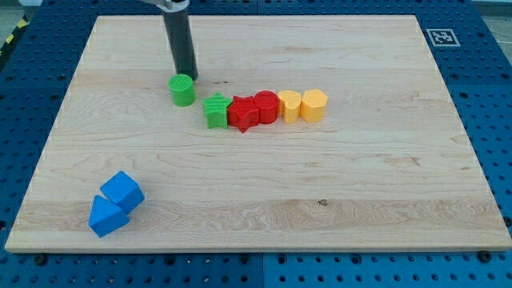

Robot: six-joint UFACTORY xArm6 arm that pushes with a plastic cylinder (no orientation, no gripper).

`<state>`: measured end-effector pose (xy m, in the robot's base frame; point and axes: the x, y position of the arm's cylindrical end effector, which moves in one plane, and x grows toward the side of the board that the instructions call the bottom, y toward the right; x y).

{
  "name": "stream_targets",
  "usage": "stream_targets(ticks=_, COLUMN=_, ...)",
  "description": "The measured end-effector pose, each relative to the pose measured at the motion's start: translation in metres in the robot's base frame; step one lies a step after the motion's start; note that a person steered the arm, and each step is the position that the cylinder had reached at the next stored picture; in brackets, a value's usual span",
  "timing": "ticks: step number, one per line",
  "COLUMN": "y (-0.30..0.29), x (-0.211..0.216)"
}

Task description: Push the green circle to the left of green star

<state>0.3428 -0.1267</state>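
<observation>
The green circle point(182, 90) stands on the wooden board, upper left of centre. The green star point(215, 110) lies to its right and a little lower, with a small gap between them. My tip point(190, 78) comes down just behind the green circle, at its upper right edge, touching or nearly touching it. The rod rises from there toward the view's top.
To the right of the green star runs a touching row: a red star point(242, 114), a red circle point(266, 106), a yellow block point(290, 105) and a yellow hexagon point(314, 105). Two blue blocks point(116, 203) sit at the board's lower left corner.
</observation>
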Motion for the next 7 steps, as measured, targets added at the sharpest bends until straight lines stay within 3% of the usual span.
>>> stream_targets(ticks=1, y=-0.028, x=-0.016)
stream_targets(ticks=3, y=-0.024, x=0.025)
stream_targets(ticks=4, y=-0.017, x=0.028)
stream_targets(ticks=5, y=-0.006, x=0.003)
stream_targets(ticks=7, y=0.025, x=0.030)
